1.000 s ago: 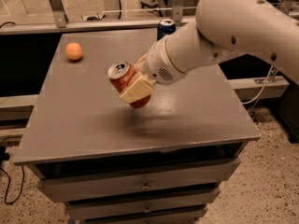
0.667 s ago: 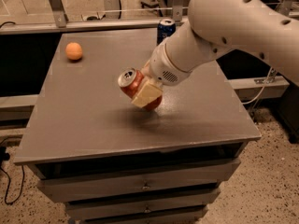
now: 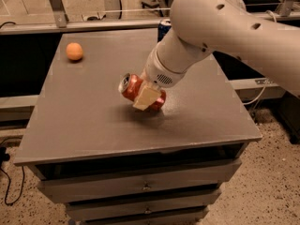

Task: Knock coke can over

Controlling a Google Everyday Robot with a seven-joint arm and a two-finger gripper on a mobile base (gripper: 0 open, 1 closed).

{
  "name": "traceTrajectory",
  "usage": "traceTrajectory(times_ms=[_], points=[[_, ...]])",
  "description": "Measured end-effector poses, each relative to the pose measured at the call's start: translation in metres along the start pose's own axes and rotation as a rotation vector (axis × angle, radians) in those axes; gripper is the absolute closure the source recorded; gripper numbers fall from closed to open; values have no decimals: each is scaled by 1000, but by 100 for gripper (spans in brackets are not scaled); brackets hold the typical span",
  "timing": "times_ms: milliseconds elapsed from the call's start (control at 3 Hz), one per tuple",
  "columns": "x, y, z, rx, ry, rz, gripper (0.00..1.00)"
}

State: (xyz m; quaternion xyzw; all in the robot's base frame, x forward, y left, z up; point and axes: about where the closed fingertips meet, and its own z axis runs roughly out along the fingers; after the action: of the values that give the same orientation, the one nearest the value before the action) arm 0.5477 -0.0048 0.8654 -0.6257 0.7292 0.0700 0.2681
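Note:
The red coke can (image 3: 136,89) is tipped almost onto its side near the middle of the grey table (image 3: 89,121), its silver top pointing left. My gripper (image 3: 147,96) is opening around the coke can; one pale finger (image 3: 146,99) lies across the can's front. The white arm reaches down to it from the upper right. The can's right end is low, close to or touching the table.
An orange ball (image 3: 74,51) lies at the table's far left. A dark blue can (image 3: 164,28) stands at the far edge, partly hidden behind my arm. Drawers sit below the table's front edge. Metal frame legs stand behind the table.
The coke can has tilted further, from leaning to nearly on its side, and my gripper has carried it down and to the right toward the tabletop.

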Motion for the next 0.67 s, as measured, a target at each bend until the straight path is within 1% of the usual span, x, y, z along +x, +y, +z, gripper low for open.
traceTrajectory(times_ms=[333, 667], points=[[0, 0, 0, 0, 0, 0, 31], [-12, 1, 6, -7, -10, -9, 8]])
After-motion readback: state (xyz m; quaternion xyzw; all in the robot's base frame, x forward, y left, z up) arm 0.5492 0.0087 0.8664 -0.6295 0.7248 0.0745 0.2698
